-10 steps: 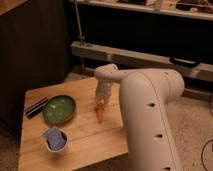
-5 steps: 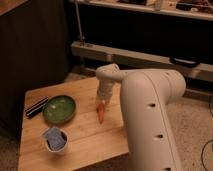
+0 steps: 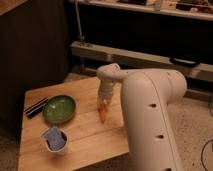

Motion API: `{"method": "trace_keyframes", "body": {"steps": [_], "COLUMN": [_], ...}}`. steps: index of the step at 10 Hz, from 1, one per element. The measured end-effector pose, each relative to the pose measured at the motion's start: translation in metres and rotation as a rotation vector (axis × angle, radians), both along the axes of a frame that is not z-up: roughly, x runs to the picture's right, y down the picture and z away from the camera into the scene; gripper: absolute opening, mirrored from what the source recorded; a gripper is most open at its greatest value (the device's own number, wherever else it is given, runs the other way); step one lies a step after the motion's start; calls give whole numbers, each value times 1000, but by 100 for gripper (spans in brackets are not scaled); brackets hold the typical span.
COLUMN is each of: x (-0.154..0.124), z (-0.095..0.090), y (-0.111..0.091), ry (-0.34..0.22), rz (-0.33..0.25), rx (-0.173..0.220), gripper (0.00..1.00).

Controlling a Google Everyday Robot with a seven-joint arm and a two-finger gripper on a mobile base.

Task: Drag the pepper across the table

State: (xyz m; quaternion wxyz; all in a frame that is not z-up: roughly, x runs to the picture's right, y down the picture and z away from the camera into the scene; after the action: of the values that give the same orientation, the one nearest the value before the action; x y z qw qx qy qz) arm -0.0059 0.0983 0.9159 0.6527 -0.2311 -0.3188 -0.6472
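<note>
No legible text anywhere

Dim, warm light from overhead, strongest on the small square light-brown wooden table (image 3: 85, 137) and the bulky white arm (image 3: 150, 115). Deep shadow beyond the far and left edges. Faint sheen on the round green plate (image 3: 59, 109) near the left edge. Gripper (image 3: 103, 103) well lit toward the right edge, just over the glowing small orange-red tapered pepper (image 3: 103, 115).

Gripper (image 3: 104, 101) (atop the pepper (image 3: 102, 115)) dragged it slightly sideways.
</note>
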Motion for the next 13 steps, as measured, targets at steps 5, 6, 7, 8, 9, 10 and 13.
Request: {"method": "trace_keyframes", "body": {"steps": [5, 6, 7, 8, 9, 10, 13], "x": [9, 10, 14, 22, 20, 23, 26], "z": [-1, -1, 0, 2, 0, -1, -1], "y": [-1, 0, 1, 2, 1, 0, 1], "ry": [15, 16, 24, 38, 37, 40, 44], "rz": [0, 2, 5, 8, 5, 5, 6], "rx": [-4, -5, -7, -8, -9, -10, -11], "gripper": [2, 2, 2, 2, 2, 2, 2]}}
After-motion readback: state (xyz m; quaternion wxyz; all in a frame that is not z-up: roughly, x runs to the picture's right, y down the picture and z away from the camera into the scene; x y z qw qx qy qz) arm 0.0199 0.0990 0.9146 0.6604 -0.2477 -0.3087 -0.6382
